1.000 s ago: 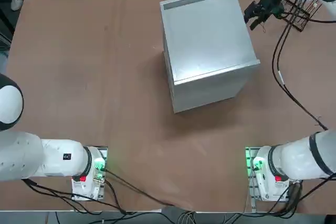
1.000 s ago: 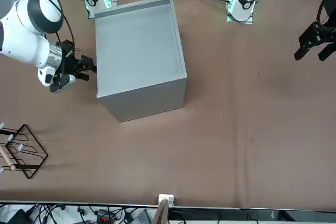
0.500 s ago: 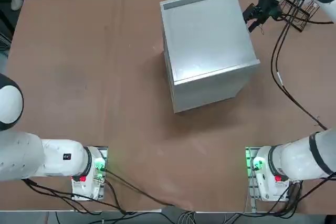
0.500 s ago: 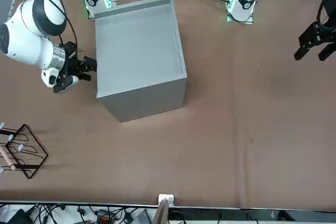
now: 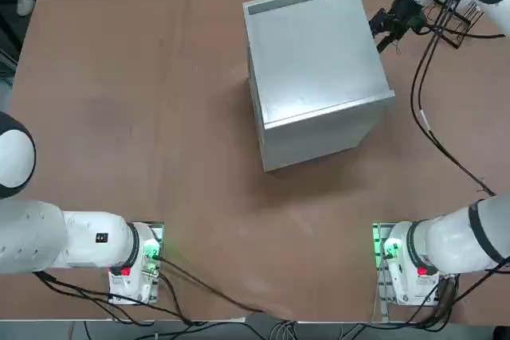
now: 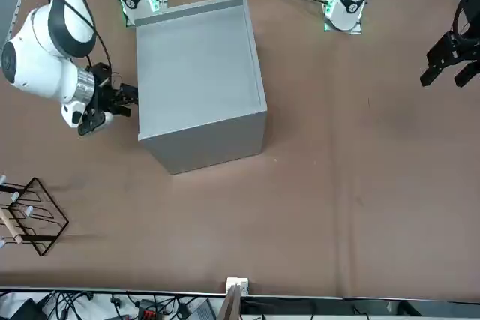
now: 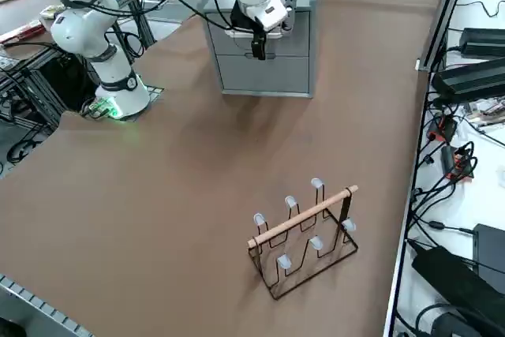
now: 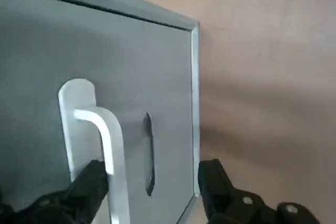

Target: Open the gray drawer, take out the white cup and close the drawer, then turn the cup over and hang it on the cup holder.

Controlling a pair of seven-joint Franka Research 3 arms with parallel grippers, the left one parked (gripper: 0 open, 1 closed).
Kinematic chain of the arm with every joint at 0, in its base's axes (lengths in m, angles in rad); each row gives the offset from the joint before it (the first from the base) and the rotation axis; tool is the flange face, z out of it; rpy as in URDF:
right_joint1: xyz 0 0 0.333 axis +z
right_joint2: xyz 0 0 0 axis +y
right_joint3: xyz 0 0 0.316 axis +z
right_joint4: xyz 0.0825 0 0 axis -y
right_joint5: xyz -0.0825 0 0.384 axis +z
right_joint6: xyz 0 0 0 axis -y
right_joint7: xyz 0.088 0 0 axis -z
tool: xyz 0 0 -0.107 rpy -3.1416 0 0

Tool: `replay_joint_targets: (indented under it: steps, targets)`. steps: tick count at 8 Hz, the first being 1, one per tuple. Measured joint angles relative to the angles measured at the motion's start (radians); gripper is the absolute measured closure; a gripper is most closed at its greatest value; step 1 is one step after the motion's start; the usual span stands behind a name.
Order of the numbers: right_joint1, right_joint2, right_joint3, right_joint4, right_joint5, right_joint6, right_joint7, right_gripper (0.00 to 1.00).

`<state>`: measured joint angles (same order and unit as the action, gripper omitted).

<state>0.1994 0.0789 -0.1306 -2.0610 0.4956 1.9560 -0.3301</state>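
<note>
Right gripper [image 8: 152, 174] at cabinet's [image 5: 319, 53] right face, pincer spread wide, pinching nothing. Gray drawer [image 7: 276, 76] shut; white cup out of sight, probably inside. Cup holder [image 7: 304, 238] at far right, pegs bare.

Your step looks like opening drawer: settle which grip serves it, slot [image 8: 150, 156] or silver lever handle [image 8: 115, 148]. Line fingers up squarely, seat them before drawing rightward. Pull straight and gently; skewed pull could jam drawer or shift cabinet. No brand, label or writing readable.
</note>
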Motion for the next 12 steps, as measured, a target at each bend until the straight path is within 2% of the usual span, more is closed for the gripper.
replay_joint_targets:
  steps: [6, 9, 12]
  targets:
    - [-0.23, -0.008, -0.013, 0.011, -0.067, -0.116, -0.17, 0.0]
    - [-0.276, -0.008, -0.013, 0.026, -0.136, -0.124, -0.196, 0.0]
    - [-0.335, -0.003, -0.013, 0.036, -0.149, -0.124, -0.273, 0.0]
